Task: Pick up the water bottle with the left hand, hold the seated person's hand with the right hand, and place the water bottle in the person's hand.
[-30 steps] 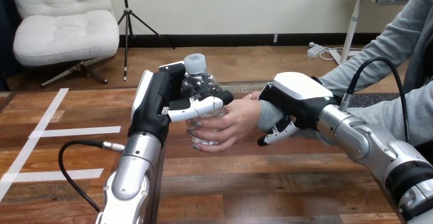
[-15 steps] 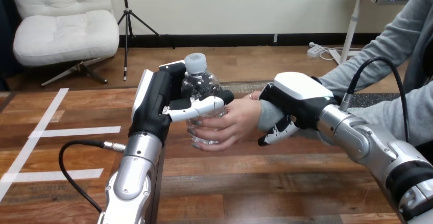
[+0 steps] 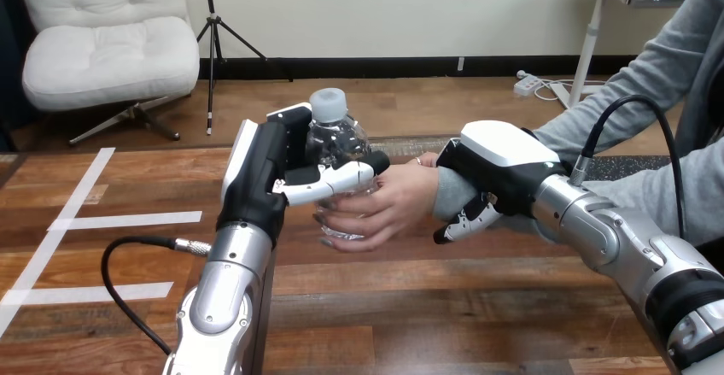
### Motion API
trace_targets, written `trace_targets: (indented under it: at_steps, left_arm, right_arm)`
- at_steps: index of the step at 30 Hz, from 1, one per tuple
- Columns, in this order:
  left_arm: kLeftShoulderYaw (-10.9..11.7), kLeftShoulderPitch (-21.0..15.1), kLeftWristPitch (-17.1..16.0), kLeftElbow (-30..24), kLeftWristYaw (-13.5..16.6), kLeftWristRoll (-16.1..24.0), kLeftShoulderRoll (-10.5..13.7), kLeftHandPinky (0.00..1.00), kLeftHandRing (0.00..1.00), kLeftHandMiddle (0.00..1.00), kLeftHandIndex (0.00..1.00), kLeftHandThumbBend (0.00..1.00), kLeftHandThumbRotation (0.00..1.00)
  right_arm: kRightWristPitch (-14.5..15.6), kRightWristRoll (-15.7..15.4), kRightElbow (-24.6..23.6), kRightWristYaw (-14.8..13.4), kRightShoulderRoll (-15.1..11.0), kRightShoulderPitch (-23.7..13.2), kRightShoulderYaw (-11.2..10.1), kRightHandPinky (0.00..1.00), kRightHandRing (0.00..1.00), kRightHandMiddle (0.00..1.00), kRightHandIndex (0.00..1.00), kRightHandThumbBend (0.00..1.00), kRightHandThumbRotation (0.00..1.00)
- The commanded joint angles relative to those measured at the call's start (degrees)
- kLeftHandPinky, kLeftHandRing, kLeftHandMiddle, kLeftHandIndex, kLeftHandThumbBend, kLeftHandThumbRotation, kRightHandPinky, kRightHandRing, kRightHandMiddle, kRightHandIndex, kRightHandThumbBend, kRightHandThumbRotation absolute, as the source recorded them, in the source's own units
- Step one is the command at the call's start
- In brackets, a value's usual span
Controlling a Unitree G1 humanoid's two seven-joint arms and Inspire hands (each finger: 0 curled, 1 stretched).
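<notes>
A clear water bottle point(image 3: 335, 143) with a pale cap stands upright above the table's middle. My left hand point(image 3: 269, 170) is shut on it, thumb across its front and fingers behind. The person's hand point(image 3: 380, 207) reaches in from the right and curls round the bottle's lower half from below. My right hand point(image 3: 495, 170) sits over the person's grey-sleeved wrist, its fingers curled down round it.
The wooden table point(image 3: 427, 307) stretches out below both arms. White tape lines point(image 3: 102, 219) mark its left part. A black cable point(image 3: 128, 272) loops beside my left forearm. The person's arm point(image 3: 649, 93) comes in from the right edge.
My left hand and the bottle have shifted very slightly up and right. The person's hand and my right hand stay as they were.
</notes>
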Motion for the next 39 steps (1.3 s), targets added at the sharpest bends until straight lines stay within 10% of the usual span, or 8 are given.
trace_targets:
  at_steps: [1,17,39]
  left_arm:
    - [-1.36,-3.36,0.28,-1.52,-1.31,0.08,0.64,0.66,0.72,0.74,0.73,0.87,0.29]
    - [-1.52,-3.28,-1.64,-0.44,-3.16,0.96,2.46,0.9,0.97,0.99,0.98,1.0,0.78]
    - [-0.83,-1.8,0.98,-3.33,-4.82,-2.52,2.12,1.0,1.0,1.0,1.0,1.0,0.99]
  right_arm:
    - [-1.15,1.25,-4.2,-0.49,-0.19,-5.22,-1.63,0.15,0.2,0.25,0.26,0.7,0.0]
    - [-0.95,1.2,-4.54,-0.19,-0.21,-5.08,-1.71,0.14,0.19,0.26,0.27,0.7,0.0]
    - [-1.21,0.99,-4.22,-0.89,-0.19,-4.96,-1.62,0.15,0.2,0.26,0.27,0.71,0.0]
